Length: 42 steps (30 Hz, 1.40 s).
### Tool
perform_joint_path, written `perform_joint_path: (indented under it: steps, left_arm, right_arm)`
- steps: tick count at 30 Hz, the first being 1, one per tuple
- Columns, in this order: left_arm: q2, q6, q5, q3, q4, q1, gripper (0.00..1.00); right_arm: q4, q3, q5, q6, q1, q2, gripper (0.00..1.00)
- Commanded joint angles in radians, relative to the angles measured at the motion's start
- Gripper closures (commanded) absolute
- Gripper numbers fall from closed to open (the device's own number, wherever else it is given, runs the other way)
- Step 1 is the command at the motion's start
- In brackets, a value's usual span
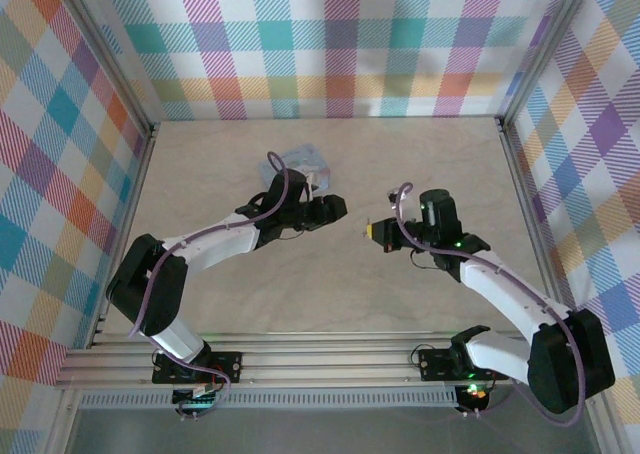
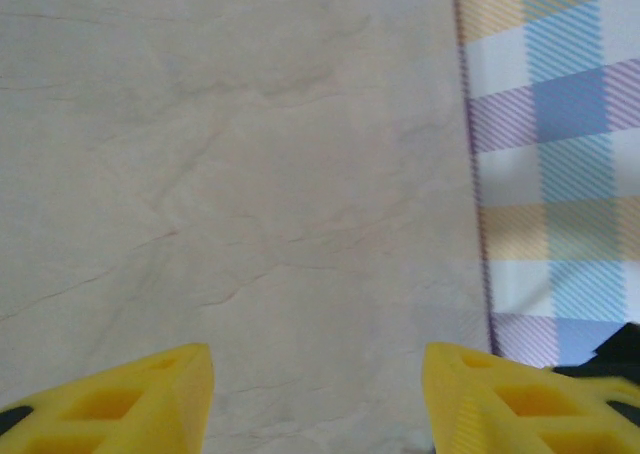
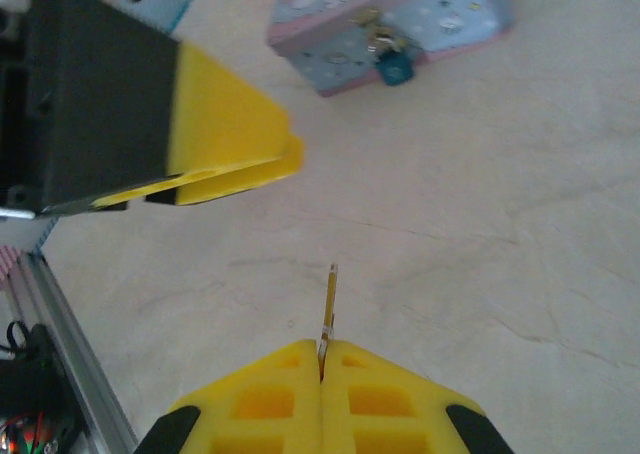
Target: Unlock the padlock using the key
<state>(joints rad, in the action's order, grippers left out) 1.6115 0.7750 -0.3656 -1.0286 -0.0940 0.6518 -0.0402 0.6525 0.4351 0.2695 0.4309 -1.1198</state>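
My right claw (image 3: 322,352) pinches the stiff, likely slippery key (image 3: 328,299) by its head, my left claw (image 2: 318,374) spread empty, the padlock (image 3: 394,66) hanging on the box (image 3: 440,14) near the far edge of the table (image 1: 420,154).

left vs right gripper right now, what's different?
Left gripper is open with nothing between its fingers; right gripper is shut on the key. Left gripper sits close beside the pale blue box that carries the padlock; right gripper is farther from it. Both have yellow fingertips.
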Motion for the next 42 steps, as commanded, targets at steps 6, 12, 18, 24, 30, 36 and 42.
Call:
perform_joint_path:
  steps: [6,12,18,24,30,36,42]
  left_arm:
    - [0.034,0.026,-0.091,-0.016,-0.138,0.032,0.48]
    - [0.062,0.011,-0.072,-0.073,-0.021,0.046,0.53]
    - [0.106,0.024,-0.09,-0.128,0.04,0.068,0.6]
    - [0.105,0.008,-0.084,-0.148,0.081,0.073,0.6]
    - [0.086,-0.048,-0.074,-0.143,0.102,0.075,0.57]
    - [-0.005,-0.102,-0.207,-0.034,-0.096,-0.022,0.47]
    - [-0.12,-0.178,-0.403,0.087,-0.332,-0.107,0.47]
  right_arm:
    - [0.034,0.015,-0.086,-0.123,0.091,0.008,1.0]
    - [-0.045,0.072,-0.283,-0.178,0.162,-0.021,1.0]
    - [-0.042,0.095,-0.409,-0.201,0.202,-0.052,1.0]
    - [-0.064,0.117,-0.486,-0.199,0.213,-0.086,1.0]
    - [-0.035,0.111,-0.395,-0.225,0.215,-0.092,1.0]
    - [0.04,0.083,-0.205,-0.207,0.204,-0.072,1.0]
    - [0.075,0.117,0.019,-0.101,0.138,-0.046,1.0]
